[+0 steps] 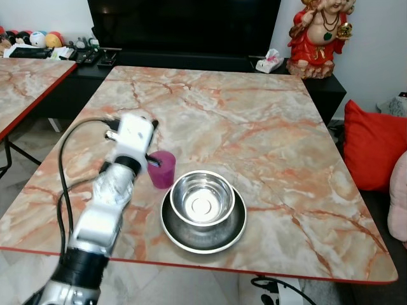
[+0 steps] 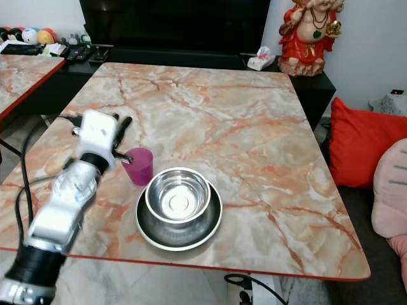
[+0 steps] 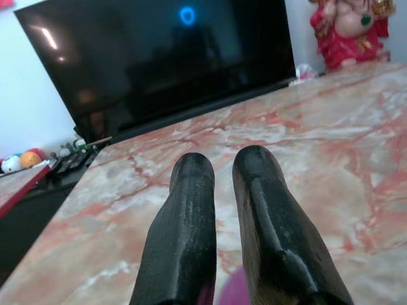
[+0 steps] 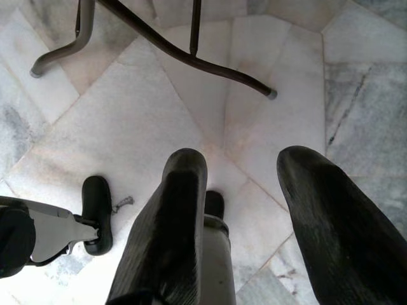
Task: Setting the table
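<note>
**Cup standing beside the bowl on the marble desk**

The magenta cup [image 1: 163,168] stands upright on the desk [image 1: 254,127], toward its near left part, just left of and slightly beyond the steel bowl [image 1: 202,198]. The bowl sits inside a wider steel plate [image 1: 203,238], and both lie near the desk's near edge. The cup's right side is very close to the plate's rim; whether they touch cannot be told.

The left gripper [image 1: 152,160] reaches in from the near left, its silver arm and white wrist block angled over the desk. Its black fingers [image 3: 184,235] are above the cup's left rim. In the left wrist view they stand close together with only a narrow gap, a sliver of magenta showing low between them, so they look nearly closed, with nothing held.

The right gripper [image 4: 245,210] hangs low beside the robot, over a pale tiled floor [image 4: 159,95] where a dark curved desk leg [image 4: 184,54] crosses. Its fingers are spread well apart.

Beyond the desk's far edge a dark screen [image 1: 184,25] stands on a low black shelf [image 1: 191,60], with a red figurine [image 1: 318,35] at the far right and a white tissue pack [image 1: 269,61] beside it. A red cushion [image 1: 372,146] lies to the right of the desk. A second marble desk [image 1: 28,82] stands at the far left.
</note>
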{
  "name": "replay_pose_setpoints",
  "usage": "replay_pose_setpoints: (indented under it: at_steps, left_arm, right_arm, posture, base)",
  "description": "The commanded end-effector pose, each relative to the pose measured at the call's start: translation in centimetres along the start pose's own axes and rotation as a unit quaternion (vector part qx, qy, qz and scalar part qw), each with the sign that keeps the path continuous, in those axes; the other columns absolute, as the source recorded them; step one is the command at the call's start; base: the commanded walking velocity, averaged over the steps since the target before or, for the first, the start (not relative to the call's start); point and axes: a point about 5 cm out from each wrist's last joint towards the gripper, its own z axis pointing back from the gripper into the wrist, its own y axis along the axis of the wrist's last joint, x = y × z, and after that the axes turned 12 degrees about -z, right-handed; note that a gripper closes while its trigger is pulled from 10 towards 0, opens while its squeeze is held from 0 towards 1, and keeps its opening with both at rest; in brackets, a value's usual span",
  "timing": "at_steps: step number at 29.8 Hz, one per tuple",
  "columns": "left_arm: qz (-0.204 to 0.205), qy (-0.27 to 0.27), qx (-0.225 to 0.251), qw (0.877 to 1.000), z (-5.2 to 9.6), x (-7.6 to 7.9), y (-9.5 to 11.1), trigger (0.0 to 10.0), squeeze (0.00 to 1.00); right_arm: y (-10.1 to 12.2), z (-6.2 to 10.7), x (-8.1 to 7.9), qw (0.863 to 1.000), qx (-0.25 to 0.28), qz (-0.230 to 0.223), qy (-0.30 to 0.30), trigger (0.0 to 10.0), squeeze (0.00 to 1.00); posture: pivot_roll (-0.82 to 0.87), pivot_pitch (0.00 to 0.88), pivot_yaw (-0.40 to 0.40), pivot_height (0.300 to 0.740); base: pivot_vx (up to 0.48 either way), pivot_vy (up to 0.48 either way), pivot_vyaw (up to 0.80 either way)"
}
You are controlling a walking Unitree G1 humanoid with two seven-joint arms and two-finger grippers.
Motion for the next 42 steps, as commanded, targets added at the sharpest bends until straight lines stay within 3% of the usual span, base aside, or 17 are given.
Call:
replay_pose_setpoints:
  at_steps: [1,5,15,19,33,42]
  left_arm:
    - [-0.03,0.008,0.021,0.999,0.28,0.24,0.04,10.0,0.0]
    - [-0.008,0.031,0.034,0.999,0.21,-0.02,0.21,10.0,0.0]
    - [-0.015,0.072,0.062,0.995,0.03,-0.54,0.49,10.0,0.0]
    - [-0.015,0.072,0.061,0.995,0.02,-0.45,0.36,10.0,0.0]
    - [-0.011,0.081,0.07,0.994,-0.09,-0.28,0.61,10.0,0.0]
    - [-0.01,0.089,0.073,0.993,-0.32,-0.5,0.87,10.0,0.0]
  right_arm:
    - [-0.28,0.08,0.12,1.0,-0.004,-0.001,-0.003,10.0,0.0]
    - [-0.29,0.07,0.0,1.0,-0.003,-0.001,-0.002,10.0,0.0]
    - [-0.31,0.05,-0.2,1.0,0.0,-0.007,-0.003,10.0,0.0]
    - [-0.29,0.05,-0.22,1.0,0.0,-0.008,-0.002,10.0,0.0]
    - [-0.32,0.06,-0.14,1.0,-0.001,-0.003,-0.001,10.0,0.0]
    - [-0.13,0.01,-0.16,1.0,0.001,-0.002,0.0,10.0,0.0]
  posture:
    - [0.09,0.0,-0.023,0.74]
    - [0.1,0.0,-0.02,0.74]
    - [0.09,0.0,-0.012,0.74]
    - [0.09,0.0,-0.011,0.74]
    - [0.1,0.0,-0.016,0.74]
    - [0.11,0.0,-0.016,0.74]
  base:
    - [0.0,0.0,0.0]
    - [0.0,0.0,0.0]
    - [0.0,0.263,0.0]
    - [0.0,0.0,0.0]
    - [0.0,0.466,0.0]
    - [0.0,0.16,0.0]
